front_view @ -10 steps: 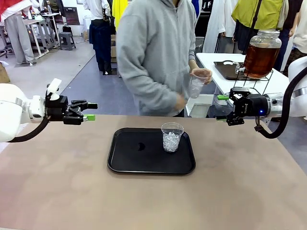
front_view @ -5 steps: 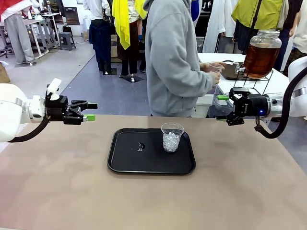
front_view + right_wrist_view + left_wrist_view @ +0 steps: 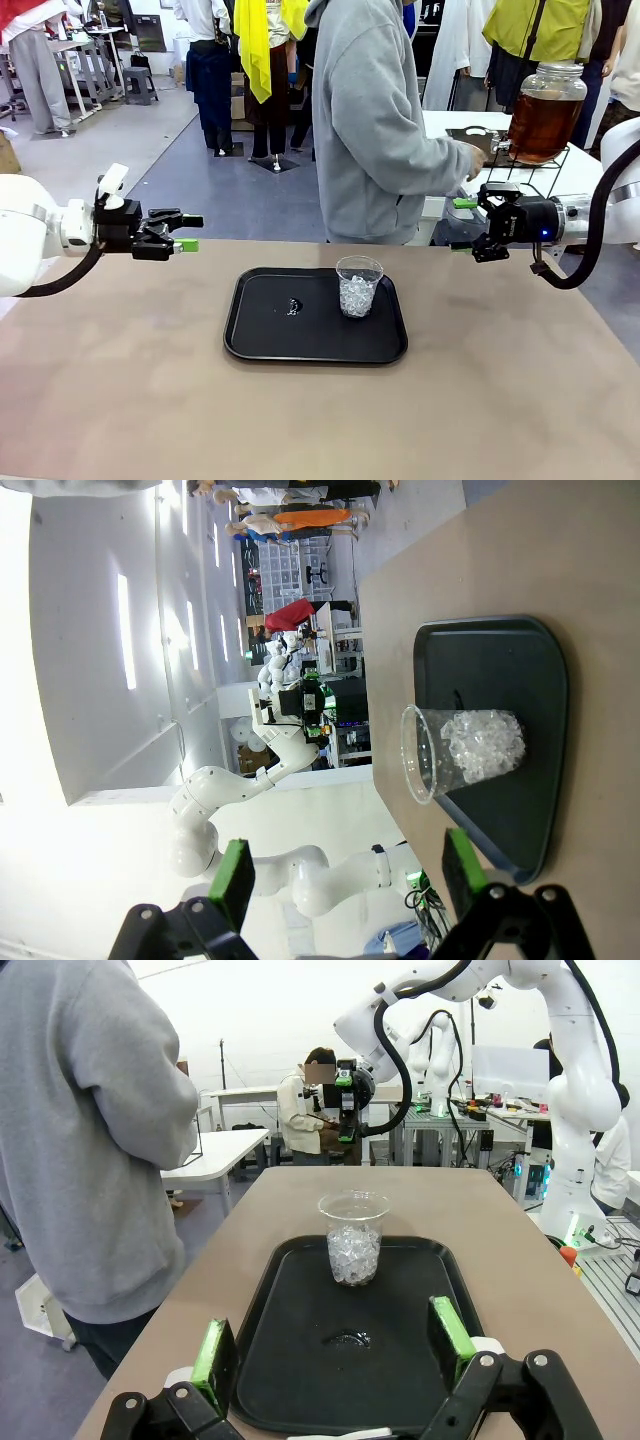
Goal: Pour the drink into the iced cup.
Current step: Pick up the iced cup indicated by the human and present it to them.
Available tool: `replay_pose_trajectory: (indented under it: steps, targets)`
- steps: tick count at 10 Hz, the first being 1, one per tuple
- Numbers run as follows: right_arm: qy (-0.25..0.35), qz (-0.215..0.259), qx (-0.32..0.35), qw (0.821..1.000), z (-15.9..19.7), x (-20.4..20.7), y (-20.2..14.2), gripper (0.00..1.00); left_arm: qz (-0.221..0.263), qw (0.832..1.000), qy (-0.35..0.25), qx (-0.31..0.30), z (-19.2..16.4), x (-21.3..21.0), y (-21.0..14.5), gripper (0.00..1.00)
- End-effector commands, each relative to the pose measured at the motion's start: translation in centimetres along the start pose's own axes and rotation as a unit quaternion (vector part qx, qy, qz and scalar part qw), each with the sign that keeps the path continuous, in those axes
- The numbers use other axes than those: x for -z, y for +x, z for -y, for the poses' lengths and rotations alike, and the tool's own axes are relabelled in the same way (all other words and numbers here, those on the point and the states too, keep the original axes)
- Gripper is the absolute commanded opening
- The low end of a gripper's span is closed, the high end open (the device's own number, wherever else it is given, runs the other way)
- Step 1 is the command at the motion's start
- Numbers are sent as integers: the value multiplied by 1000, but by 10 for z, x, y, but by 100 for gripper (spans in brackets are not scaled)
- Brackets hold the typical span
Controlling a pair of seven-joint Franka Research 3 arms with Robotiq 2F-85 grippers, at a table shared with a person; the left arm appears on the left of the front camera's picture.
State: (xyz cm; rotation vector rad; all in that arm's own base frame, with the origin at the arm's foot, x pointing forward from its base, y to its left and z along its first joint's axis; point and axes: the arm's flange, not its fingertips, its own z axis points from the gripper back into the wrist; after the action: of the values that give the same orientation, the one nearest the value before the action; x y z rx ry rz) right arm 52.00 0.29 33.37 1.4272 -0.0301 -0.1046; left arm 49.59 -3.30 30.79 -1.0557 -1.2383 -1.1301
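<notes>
hand of person (image 3: pixel 385 130) visible by drink (image 3: pixel 542 125)

The left arm (image 3: pixel 20 235) enters from the picture's left, forearm near level. The left end effector (image 3: pixel 192 232) points toward the middle, its two fingers spread wide, one above the other, green pads (image 3: pixel 213 1355) facing each other with nothing between. The right arm (image 3: pixel 622 200) enters from the right in a mirrored pose. The right end effector (image 3: pixel 462 225) points back toward the left one, fingers likewise wide apart and empty. The two stand well apart.

Bright, even light, sharp focus; the iced cup (image 3: pixel 358 286) casts little shadow; glare washes the right wrist view.
</notes>
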Motion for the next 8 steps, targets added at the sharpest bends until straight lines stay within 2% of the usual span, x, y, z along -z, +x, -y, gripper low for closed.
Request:
replay_pose_trajectory:
  steps: [1, 8]
  targets:
    - [1, 1, -1, 1000, -1, 0, 0, 100, 3, 1000, 4, 1, -1, 2, 2, 100]
    - [1, 1, -1, 1000, -1, 0, 0, 100, 3, 1000, 4, 1, -1, 2, 2, 100]
